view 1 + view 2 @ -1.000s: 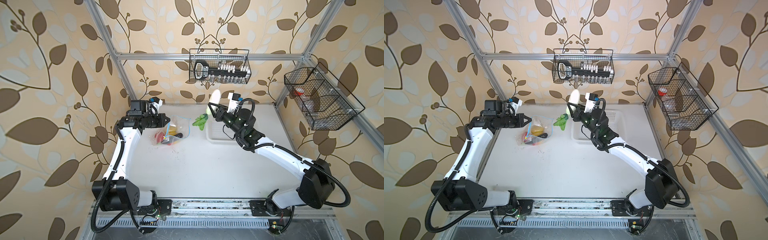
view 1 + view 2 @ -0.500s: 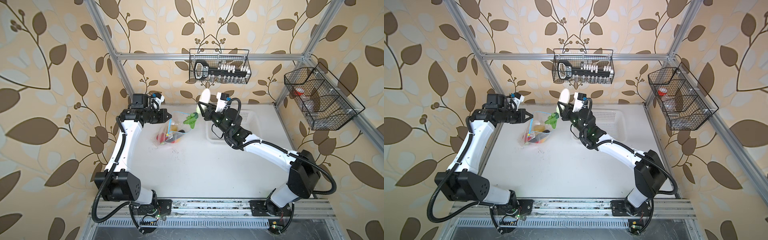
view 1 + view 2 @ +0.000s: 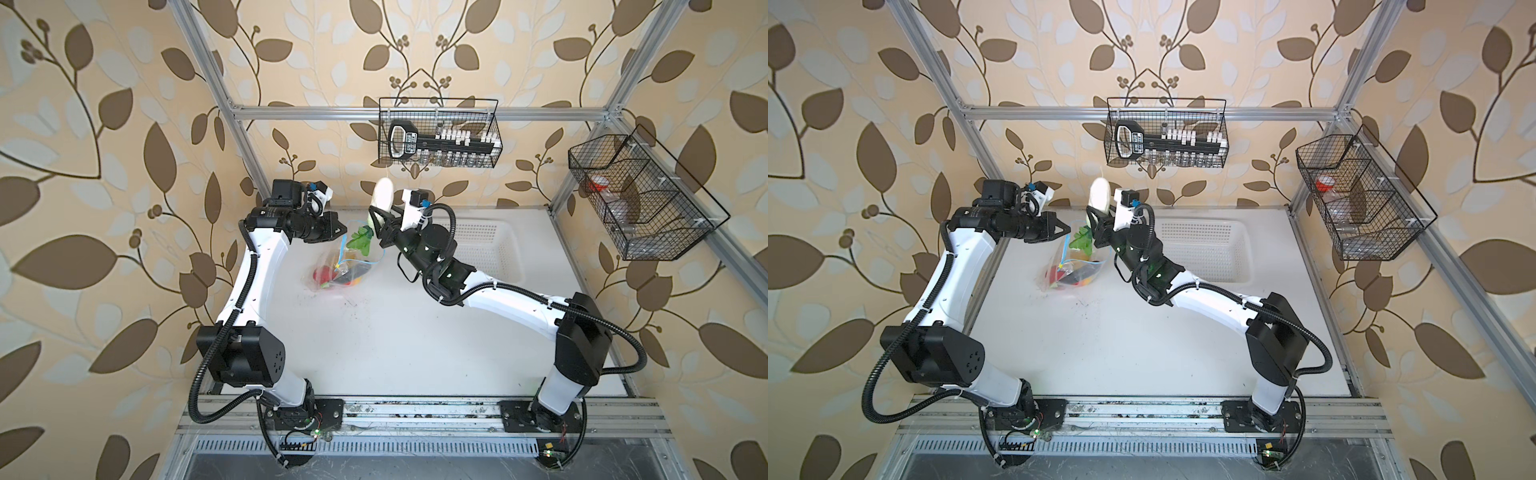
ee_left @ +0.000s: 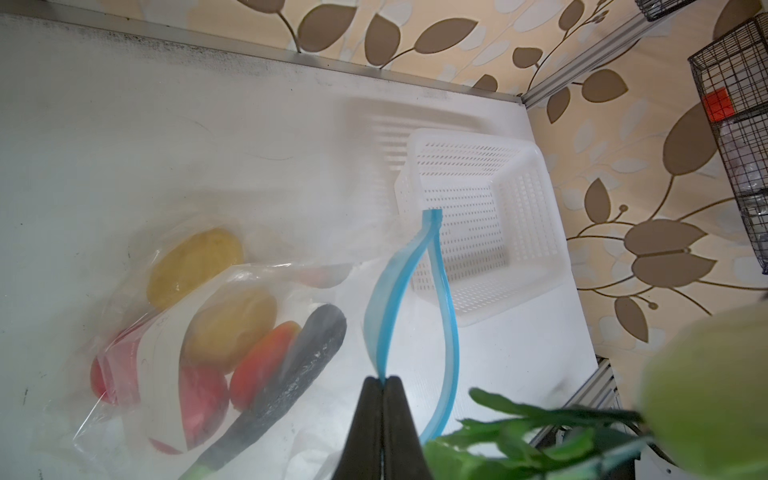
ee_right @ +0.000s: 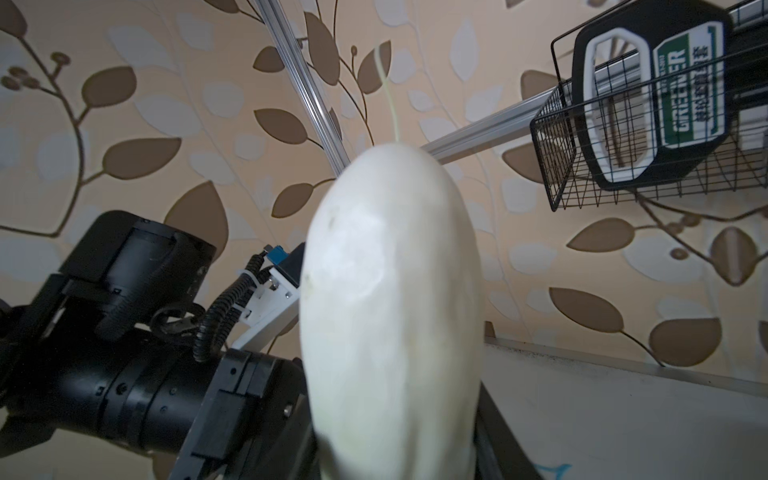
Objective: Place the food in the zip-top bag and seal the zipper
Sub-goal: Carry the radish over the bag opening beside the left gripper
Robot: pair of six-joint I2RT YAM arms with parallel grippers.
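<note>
The zip-top bag [image 3: 347, 269] [image 3: 1076, 272] lies at the back left of the table, holding two potatoes [image 4: 195, 262], tomatoes [image 4: 203, 399], a red-yellow fruit [image 4: 262, 365] and the dark eggplant [image 4: 307, 349]. My left gripper [image 3: 343, 230] [image 4: 383, 379] is shut on one lip of the blue zipper [image 4: 390, 282], holding the mouth up and apart. My right gripper [image 3: 379, 220] [image 3: 1096, 222] is shut on the white radish [image 3: 382, 195] [image 5: 390, 311], root end up. Its green leaves [image 3: 360, 240] [image 4: 519, 432] hang just over the bag's mouth.
A white perforated basket [image 3: 486, 245] [image 4: 478, 208] stands at the back right of the table, right behind my right arm. Two black wire baskets [image 3: 440, 141] [image 3: 640, 199] hang on the back and right walls. The left arm [image 5: 124, 374] sits close beside the radish.
My right arm has carried the radish leftward from over the white basket to over the bag's mouth. The left gripper has shifted a little back, still holding the zipper lip.
</note>
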